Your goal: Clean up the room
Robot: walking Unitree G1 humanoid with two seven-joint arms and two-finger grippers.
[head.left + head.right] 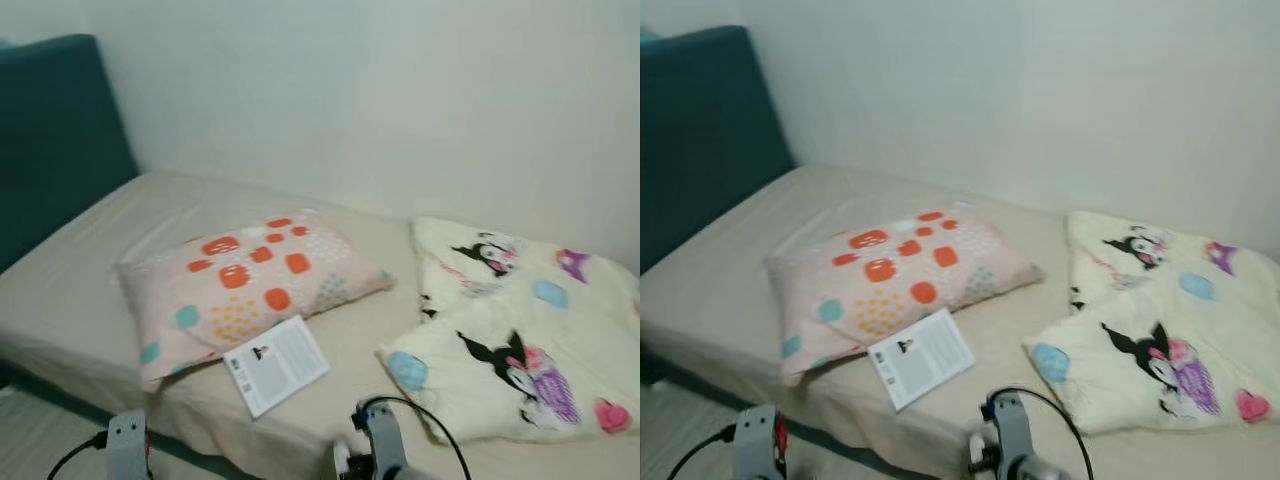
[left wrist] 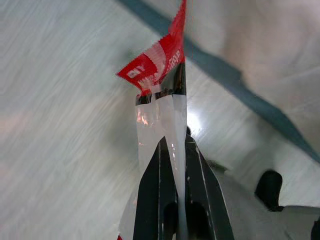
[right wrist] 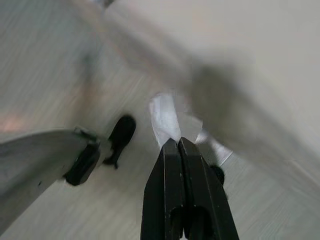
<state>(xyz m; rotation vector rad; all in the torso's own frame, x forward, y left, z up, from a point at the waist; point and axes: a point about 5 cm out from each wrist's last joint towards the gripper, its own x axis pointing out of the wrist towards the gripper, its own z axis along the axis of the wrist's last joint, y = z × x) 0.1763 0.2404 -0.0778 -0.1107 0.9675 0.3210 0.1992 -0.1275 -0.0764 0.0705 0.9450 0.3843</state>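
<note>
Left pincer (image 2: pixel 167 100) closed on a red and white wrapper (image 2: pixel 157 62), a strip of clear film trailing down along the black fingers; pale wood-grain floor (image 2: pixel 60 125) behind it. Right pincer (image 3: pixel 175 142) also pressed shut, with a crumpled silvery scrap (image 3: pixel 165 117) caught at its tips, though blur makes it hard to say what the scrap is. Both arms hang low in front of the bed (image 1: pixel 70 260). On the beige sheet: a pillow (image 1: pixel 245 285) with orange and teal patches lying askew near the middle, well away from the dark teal headboard (image 1: pixel 50 140). A printed leaflet (image 1: pixel 275 365) sits by the front edge of the mattress, its corner touching the pillow. Further right, a cream cartoon-print blanket (image 1: pixel 520 340) lies loosely folded and rumpled. Judging progress: two bits of litter seem to be collected and in hand, not yet binned; no bin visible from here. The bed looks untouched, so the leaflet, the pillow's placement and the blanket are probably left to do. Early to middle stage, I'd guess.
</note>
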